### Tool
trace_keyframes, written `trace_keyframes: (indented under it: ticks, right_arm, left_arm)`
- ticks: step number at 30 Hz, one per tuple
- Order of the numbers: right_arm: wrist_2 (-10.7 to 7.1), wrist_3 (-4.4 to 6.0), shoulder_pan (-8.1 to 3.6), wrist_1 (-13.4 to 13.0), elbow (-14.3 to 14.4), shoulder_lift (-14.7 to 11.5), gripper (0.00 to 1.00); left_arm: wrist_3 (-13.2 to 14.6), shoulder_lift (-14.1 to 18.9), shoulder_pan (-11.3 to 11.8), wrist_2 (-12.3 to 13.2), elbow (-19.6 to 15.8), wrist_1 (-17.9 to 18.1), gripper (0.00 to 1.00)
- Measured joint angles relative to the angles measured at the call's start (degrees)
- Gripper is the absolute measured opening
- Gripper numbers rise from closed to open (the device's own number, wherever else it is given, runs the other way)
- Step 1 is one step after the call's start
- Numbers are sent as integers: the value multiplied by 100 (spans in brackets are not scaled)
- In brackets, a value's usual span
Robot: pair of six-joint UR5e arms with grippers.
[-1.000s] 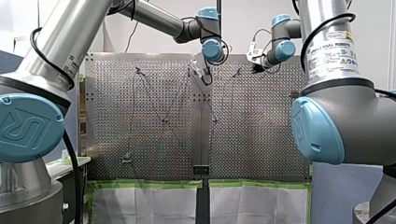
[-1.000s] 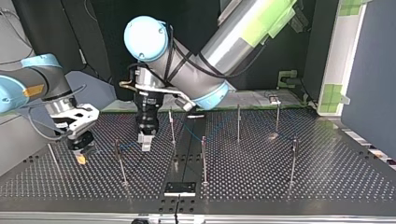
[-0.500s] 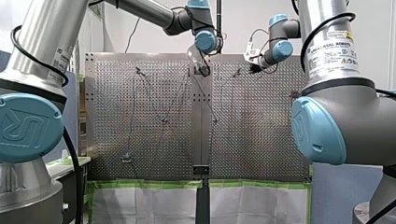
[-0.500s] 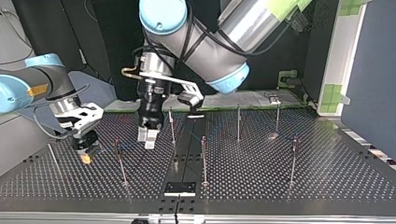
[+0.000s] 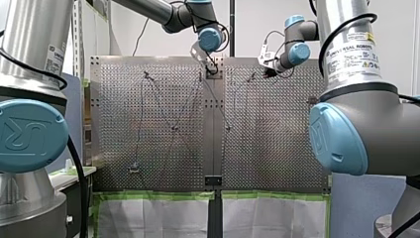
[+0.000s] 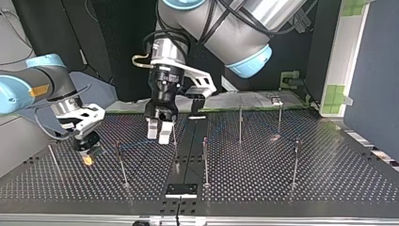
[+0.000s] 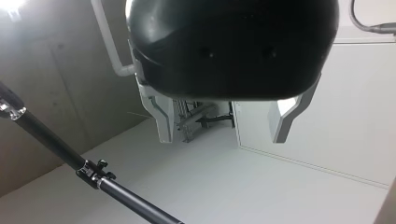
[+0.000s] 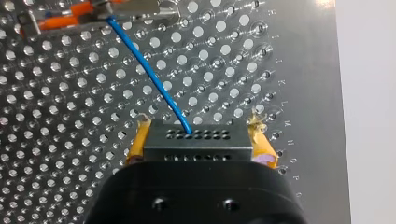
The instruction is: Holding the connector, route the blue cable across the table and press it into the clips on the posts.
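1. My right gripper (image 8: pixel 200 136) is clenched on the dark connector (image 8: pixel 198 144), with its yellow pads (image 8: pixel 136 145) pressed against the block's two ends.
2. The blue cable (image 8: pixel 150 78) leaves the connector's face (from one hole in the upper row). It runs ahead of the fingers, slanting over the perforated table (image 8: pixel 70 121).
3. Farther ahead, the cable meets a metal clip (image 8: pixel 140 9) with orange parts.
4. In the top view this gripper hangs low over the table, with a thin post (image 6: pixel 121 162) near it.
5. My left gripper (image 7: pixel 222 135) is released: its pale fingers (image 7: pixel 161 119) stand apart with nothing between them.
6. It hangs above the table with a second post (image 6: pixel 174 139) just beside it.
7. In its wrist view a black rod (image 7: pixel 51 142) crosses beside it.
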Motion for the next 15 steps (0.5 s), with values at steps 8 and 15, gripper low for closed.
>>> trace_keyframes:
  ticks: [8,15]
  right_arm:
    - [0,-8,13,-1,0,6,0]
    - [4,-17,37,0,0,6,0]
  left_arm:
    - [72,-23,42,-64,-395,392,100]
    - [362,-336,-22,-143,-772,769,100]
